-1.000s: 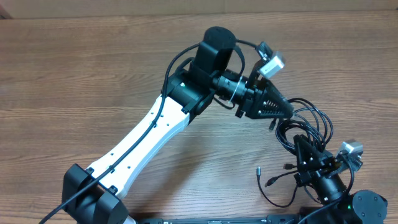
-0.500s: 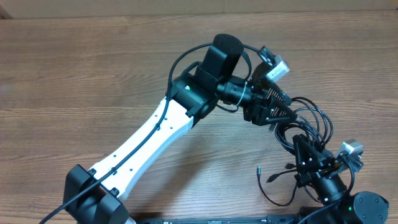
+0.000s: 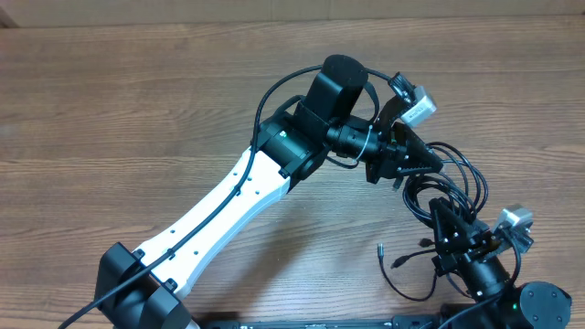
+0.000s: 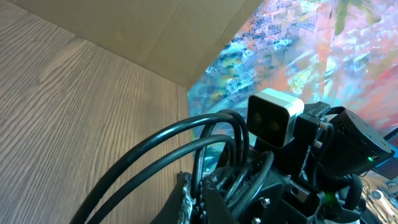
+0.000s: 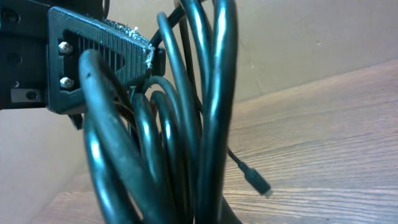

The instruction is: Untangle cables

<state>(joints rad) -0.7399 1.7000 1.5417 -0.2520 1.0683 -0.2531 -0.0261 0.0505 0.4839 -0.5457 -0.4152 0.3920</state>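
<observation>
The cables [image 3: 462, 174] are a bunch of thin black loops at the right of the table, with small plug tips [image 3: 395, 266] lying loose toward the front. My left gripper [image 3: 426, 164] reaches in from the left. In the left wrist view its jaws [image 4: 196, 182] are shut on one cable strand, with two loops [image 4: 186, 134] arching up to the left. My right gripper [image 3: 441, 212] sits just below it, shut on the looped cables. The right wrist view is filled by the loops [image 5: 211, 93], which hide its own fingers. One plug [image 5: 258, 183] dangles there.
The left arm's white link [image 3: 219, 206] crosses the wooden table [image 3: 137, 110] diagonally. The right arm's base [image 3: 535, 302] sits at the front right edge. A cardboard wall [image 4: 143, 31] runs along the back. The right wrist camera [image 4: 273, 118] is close in front of my left gripper.
My left gripper moved right and turned into the cable bunch, opened briefly, then shut on a strand. The right gripper stayed where it was, holding the loops.
</observation>
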